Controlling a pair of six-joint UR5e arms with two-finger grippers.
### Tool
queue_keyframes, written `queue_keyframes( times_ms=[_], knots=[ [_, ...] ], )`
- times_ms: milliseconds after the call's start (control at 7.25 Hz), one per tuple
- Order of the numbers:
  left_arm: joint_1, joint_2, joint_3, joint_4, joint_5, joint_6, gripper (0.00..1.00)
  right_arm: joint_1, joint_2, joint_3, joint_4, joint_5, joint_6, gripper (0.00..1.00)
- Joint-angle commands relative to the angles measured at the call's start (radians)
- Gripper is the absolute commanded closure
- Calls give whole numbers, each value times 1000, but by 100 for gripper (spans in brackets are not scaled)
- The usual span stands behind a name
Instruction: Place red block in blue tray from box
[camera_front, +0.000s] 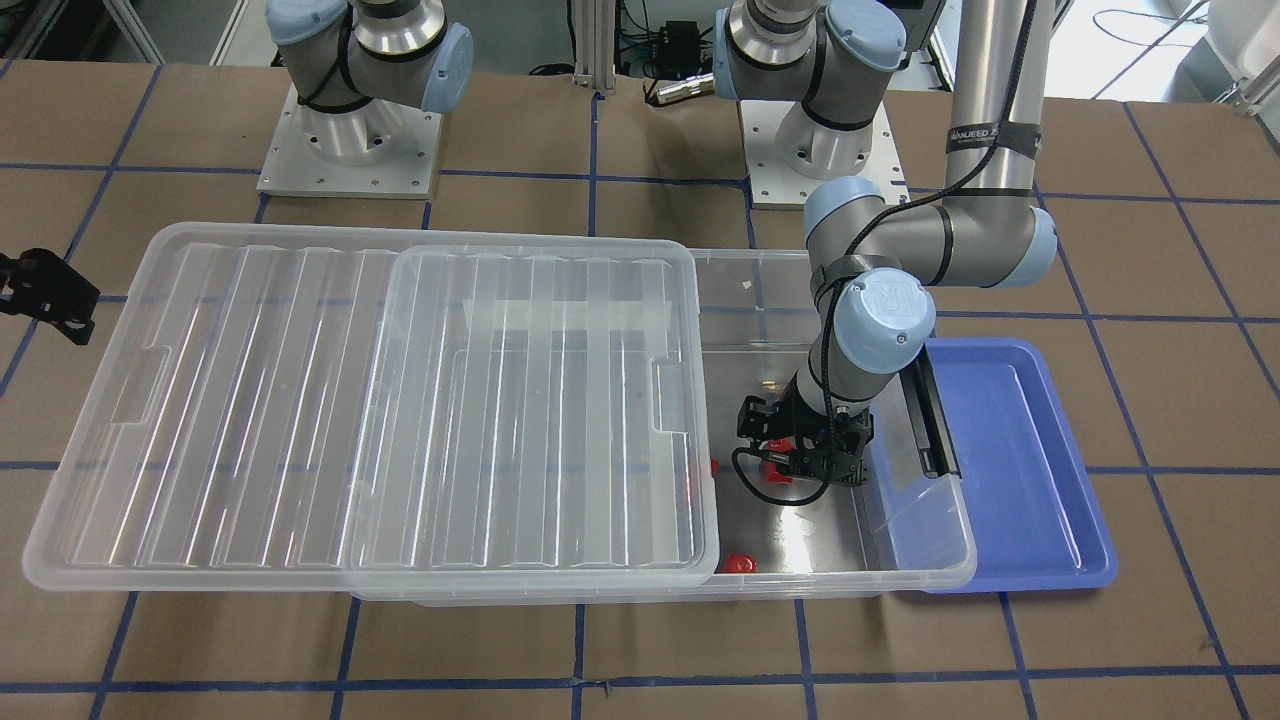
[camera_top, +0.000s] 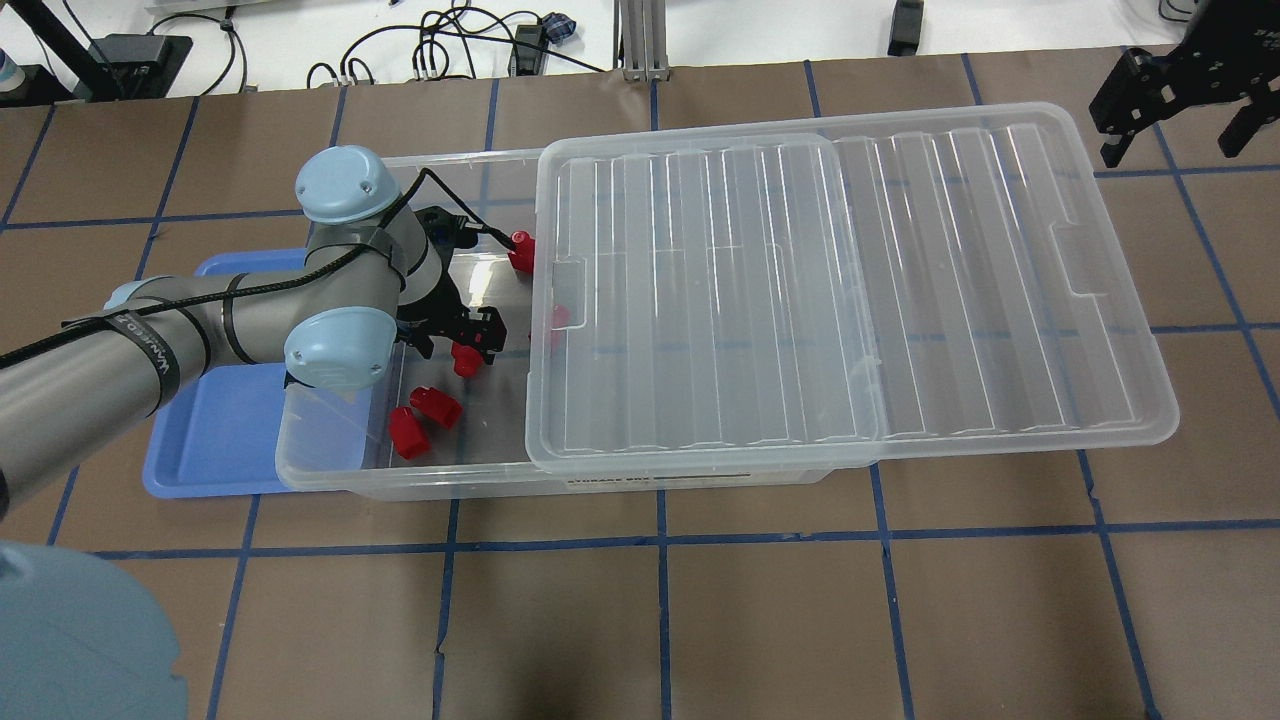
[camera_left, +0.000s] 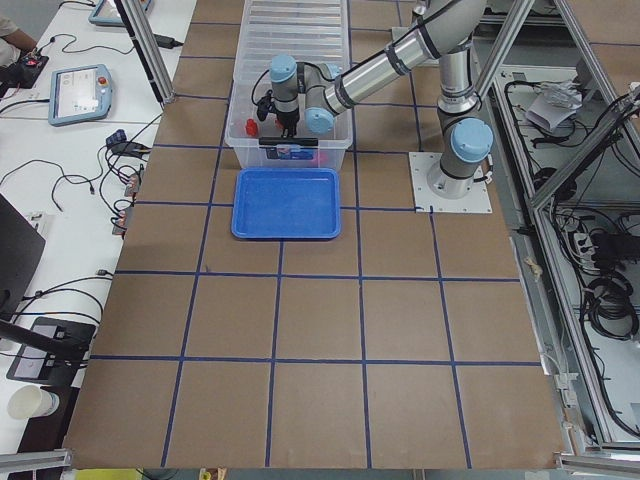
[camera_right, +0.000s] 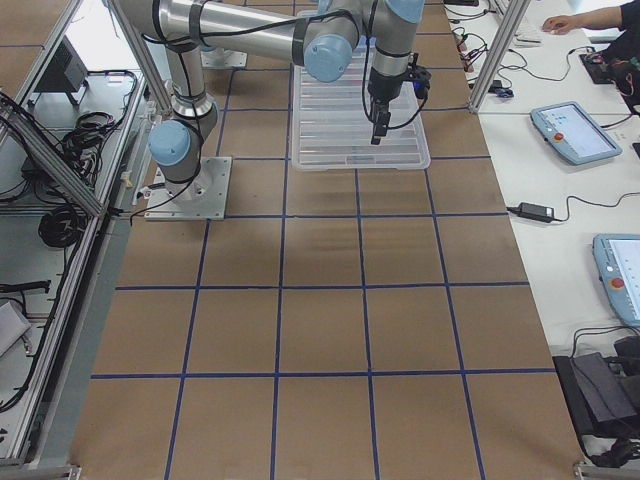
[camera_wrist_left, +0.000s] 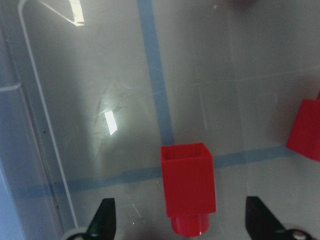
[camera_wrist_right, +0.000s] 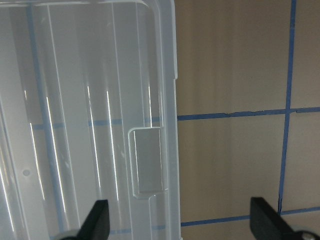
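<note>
My left gripper (camera_top: 470, 352) is open and low inside the clear box (camera_top: 330, 470), at its uncovered end. In the left wrist view a red block (camera_wrist_left: 187, 187) lies on the box floor between the spread fingertips (camera_wrist_left: 105, 220), untouched. Other red blocks lie nearby: two side by side (camera_top: 437, 405), one by the far wall (camera_top: 520, 250), one under the lid edge (camera_top: 558, 318). The blue tray (camera_top: 215, 440) sits empty against the box's end and also shows in the front view (camera_front: 1010, 450). My right gripper (camera_top: 1175, 140) is open and empty, hovering beyond the lid's far end.
The ribbed clear lid (camera_top: 850, 290) lies slid sideways, covering most of the box and overhanging it. The left forearm (camera_top: 120, 340) passes over the blue tray. A black clip handle (camera_front: 935, 415) sits on the box's end wall next to the tray.
</note>
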Motion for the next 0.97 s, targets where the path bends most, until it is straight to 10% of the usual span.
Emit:
queue_keyframes(
  times_ms=[0,828],
  knots=[
    [-1,-26,6,31,0,-5,100,0,-1,4,1,-1,1,0],
    [4,79,148,-186,4,1,100,-6,-1,5,1,-2,1,0]
  ],
)
